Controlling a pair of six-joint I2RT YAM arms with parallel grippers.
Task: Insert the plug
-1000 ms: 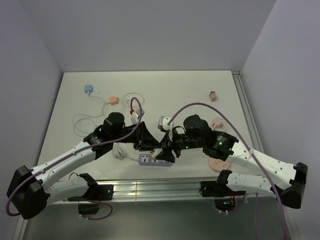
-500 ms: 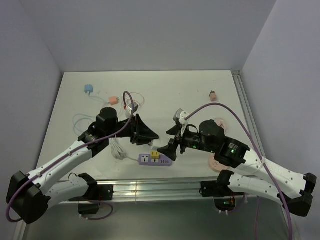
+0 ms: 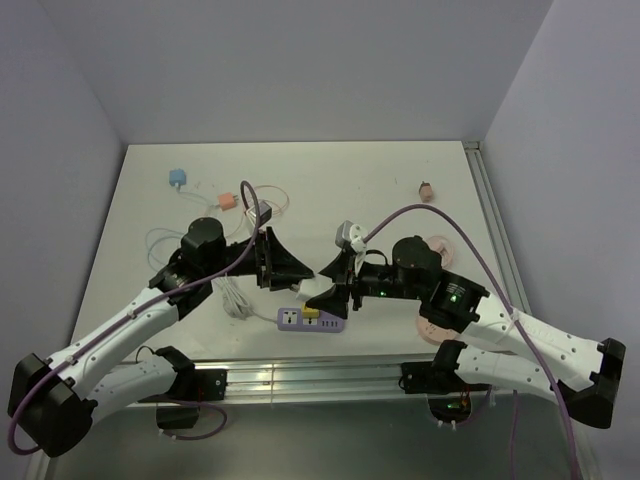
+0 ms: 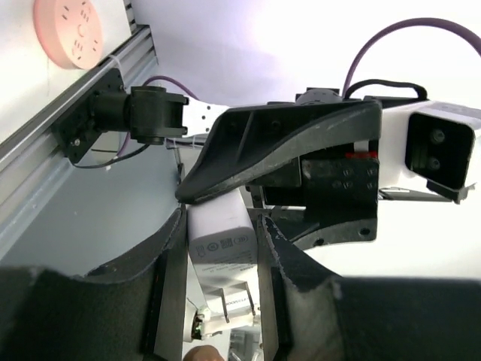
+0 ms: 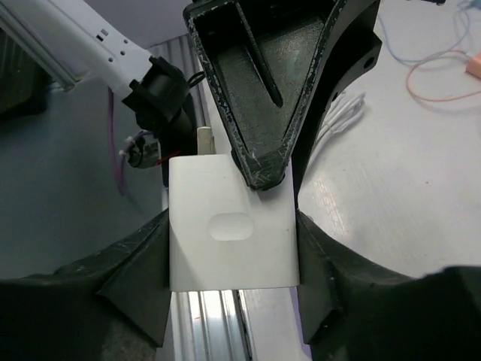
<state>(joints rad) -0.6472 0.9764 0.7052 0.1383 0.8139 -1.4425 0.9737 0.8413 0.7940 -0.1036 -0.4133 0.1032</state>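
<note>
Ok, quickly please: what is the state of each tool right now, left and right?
left tool: closed, holding the white adapter.
right tool: closed on the same white adapter.

I work in a robotics lab cell, not a home. My white table (image 3: 400, 170) is boxed in by bare pale walls (image 3: 300, 70) on the left, far and right. An aluminium rail (image 3: 300, 375) runs along the near edge. Test props lie about: a power strip (image 3: 310, 320), a blue charger (image 3: 177, 179), loose cables (image 3: 160, 245).
</note>
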